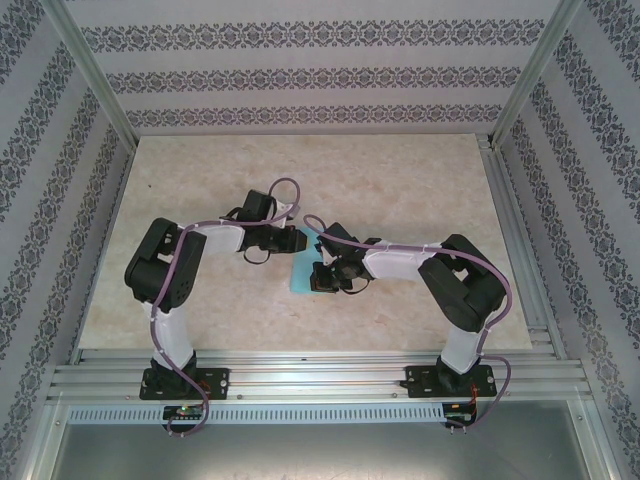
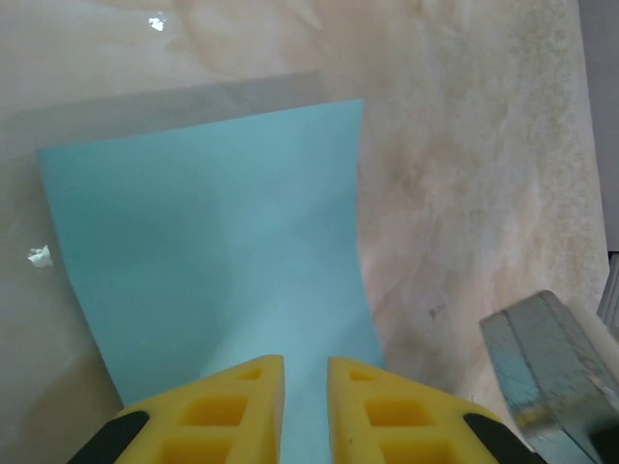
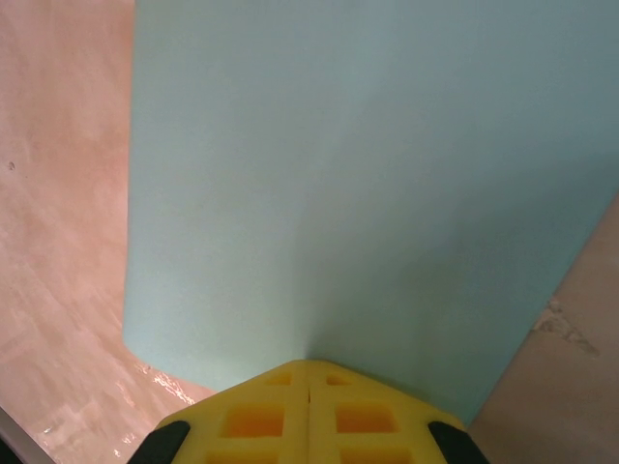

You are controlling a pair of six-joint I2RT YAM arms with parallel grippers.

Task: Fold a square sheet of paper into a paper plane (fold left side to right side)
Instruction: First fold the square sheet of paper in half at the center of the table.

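Right wrist view: right tool [image 3: 308, 364] pinched tight on an edge of square sheet of paper [image 3: 358, 174]. Left tool [image 2: 306, 361] just over that sheet, fingers a little apart.

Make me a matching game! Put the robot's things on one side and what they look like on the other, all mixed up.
Things:
1. square sheet of paper
2. left gripper
3. right gripper
4. table

Looks:
A. beige and marbled
B. jaws shut on the paper
C. turquoise-blue
D. jaws slightly apart

Pairs: 1-C, 2-D, 3-B, 4-A
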